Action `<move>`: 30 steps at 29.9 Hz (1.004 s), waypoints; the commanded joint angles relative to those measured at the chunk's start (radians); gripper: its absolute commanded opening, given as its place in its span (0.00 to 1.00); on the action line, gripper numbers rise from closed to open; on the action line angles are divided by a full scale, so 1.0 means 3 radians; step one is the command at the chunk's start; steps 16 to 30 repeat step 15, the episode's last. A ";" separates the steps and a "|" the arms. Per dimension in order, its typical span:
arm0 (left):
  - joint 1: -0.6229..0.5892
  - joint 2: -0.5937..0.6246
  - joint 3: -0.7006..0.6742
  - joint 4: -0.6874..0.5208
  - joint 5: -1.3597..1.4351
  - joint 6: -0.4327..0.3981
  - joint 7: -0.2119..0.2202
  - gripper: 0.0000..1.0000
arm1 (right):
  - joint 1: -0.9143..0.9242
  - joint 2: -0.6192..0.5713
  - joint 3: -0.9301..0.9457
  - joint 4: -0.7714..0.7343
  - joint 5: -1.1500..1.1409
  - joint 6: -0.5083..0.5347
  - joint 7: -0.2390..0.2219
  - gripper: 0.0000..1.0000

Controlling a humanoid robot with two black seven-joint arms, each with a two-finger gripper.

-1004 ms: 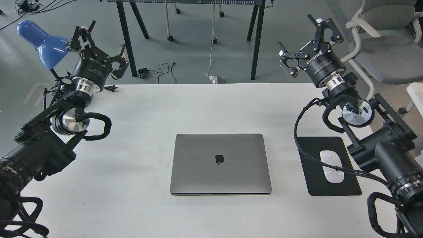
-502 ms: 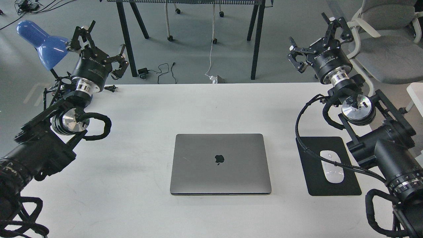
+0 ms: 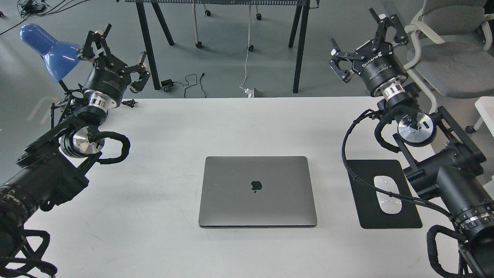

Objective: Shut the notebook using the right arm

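The notebook [image 3: 257, 191] is a space-grey laptop lying flat in the middle of the white table [image 3: 231, 123], lid down, dark apple logo facing up. My right gripper [image 3: 362, 42] is open and empty, raised above the table's far right corner, well away from the notebook. My left gripper [image 3: 117, 54] is open and empty, raised at the far left beside the blue lamp.
A blue desk lamp [image 3: 50, 52] stands at the far left. A black mouse pad [image 3: 370, 216] with a white mouse [image 3: 388, 194] lies right of the notebook, under my right arm. A grey chair [image 3: 453, 58] and a dark table's legs [image 3: 297, 50] stand beyond the table.
My right gripper swung right and up, then back a little to the left, staying open above the far right corner. The notebook and left arm have not moved.
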 commanded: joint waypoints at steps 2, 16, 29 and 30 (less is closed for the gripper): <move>0.0000 0.0000 0.0000 -0.0003 0.0001 0.0000 0.0000 1.00 | -0.0015 0.0003 0.0002 -0.0011 0.0000 0.0000 0.0014 1.00; 0.0000 0.0000 0.0000 0.0002 0.0001 0.0000 0.0000 1.00 | -0.0010 0.0003 0.0007 -0.0017 0.0000 0.0000 0.0025 1.00; 0.0000 0.0000 0.0000 0.0002 0.0001 0.0000 0.0000 1.00 | -0.0010 0.0003 0.0007 -0.0017 0.0000 0.0000 0.0025 1.00; 0.0000 0.0000 0.0000 0.0002 0.0001 0.0000 0.0000 1.00 | -0.0010 0.0003 0.0007 -0.0017 0.0000 0.0000 0.0025 1.00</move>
